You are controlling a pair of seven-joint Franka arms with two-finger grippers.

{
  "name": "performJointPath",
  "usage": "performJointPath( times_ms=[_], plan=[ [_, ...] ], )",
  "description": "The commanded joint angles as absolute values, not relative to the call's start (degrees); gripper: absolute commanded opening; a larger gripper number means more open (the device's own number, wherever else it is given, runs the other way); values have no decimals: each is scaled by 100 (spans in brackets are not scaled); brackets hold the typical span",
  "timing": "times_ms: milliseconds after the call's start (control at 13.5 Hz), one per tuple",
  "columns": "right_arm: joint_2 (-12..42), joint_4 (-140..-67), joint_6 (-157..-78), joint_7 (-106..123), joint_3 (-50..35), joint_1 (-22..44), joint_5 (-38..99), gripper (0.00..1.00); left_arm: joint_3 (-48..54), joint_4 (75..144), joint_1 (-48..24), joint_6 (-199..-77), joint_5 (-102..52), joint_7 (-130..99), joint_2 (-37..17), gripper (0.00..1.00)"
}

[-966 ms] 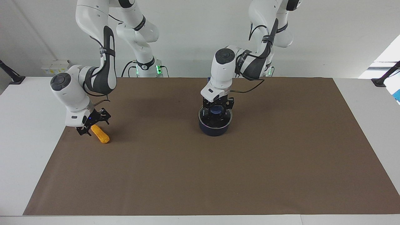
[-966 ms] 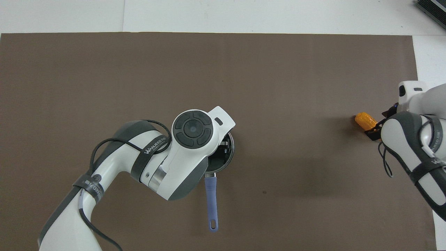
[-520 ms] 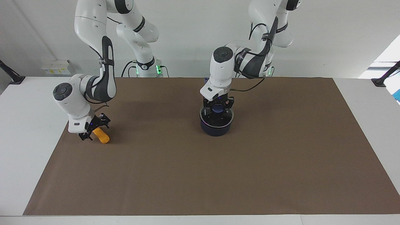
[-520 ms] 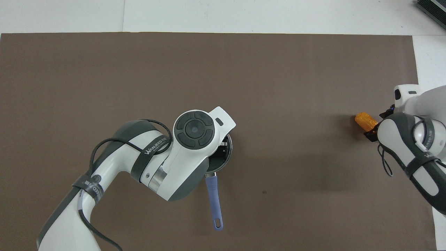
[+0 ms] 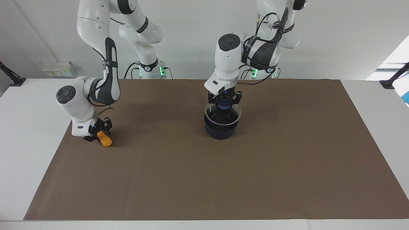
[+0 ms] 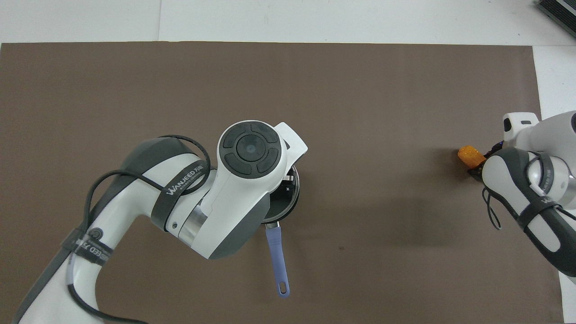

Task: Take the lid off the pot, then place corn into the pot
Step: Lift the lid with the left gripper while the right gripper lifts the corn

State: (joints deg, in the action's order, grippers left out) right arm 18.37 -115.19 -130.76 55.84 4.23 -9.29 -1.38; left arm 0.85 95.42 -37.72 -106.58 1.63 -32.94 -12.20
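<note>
The lid (image 5: 223, 112), in the facing view, hangs just above the rim of the pot (image 5: 220, 129), which sits mid-table, a little toward the robots' edge; the left gripper (image 5: 224, 103) has its fingers closed on the blue knob and holds the glass disc roughly level and apart from the pot. Toward the right arm's end of the table, close to the mat's edge, the corn (image 5: 104, 139) lies on the mat with the right gripper (image 5: 96, 133) down at it; the cob's free end points away from the robots, and whether the fingers have closed on it I cannot tell. In the overhead view, the left arm's wrist covers most of the lid and pot, leaving an arc of rim and the pot's handle (image 6: 277, 259), which runs back toward the robots' edge. The corn shows only its outer tip beside the right arm. Judged from this, the right arm is plainly the nearer one for the corn.
</note>
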Motion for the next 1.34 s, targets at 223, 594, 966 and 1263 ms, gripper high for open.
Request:
performJointPath(
  times_ms=[223,594,966,1263],
  plan=[
    [1811,-11400,-12876,4967,396,-949,-158,0,70,9527,-3086,-10310,281,-2946,-914,0],
    [1556,-10918,-12350,3817,343,-897,-114,0,62,9597,-2305,-10099,378,-1839,-896,0],
    [1073,-10162,-10796,1543,211,-28,-228,0,62,9834,-1320,-10195,395,-925,-879,0],
    [1072,-9362,-9749,-74,211,823,-281,0,62,10711,-635,-10817,422,-38,-502,0]
  ],
)
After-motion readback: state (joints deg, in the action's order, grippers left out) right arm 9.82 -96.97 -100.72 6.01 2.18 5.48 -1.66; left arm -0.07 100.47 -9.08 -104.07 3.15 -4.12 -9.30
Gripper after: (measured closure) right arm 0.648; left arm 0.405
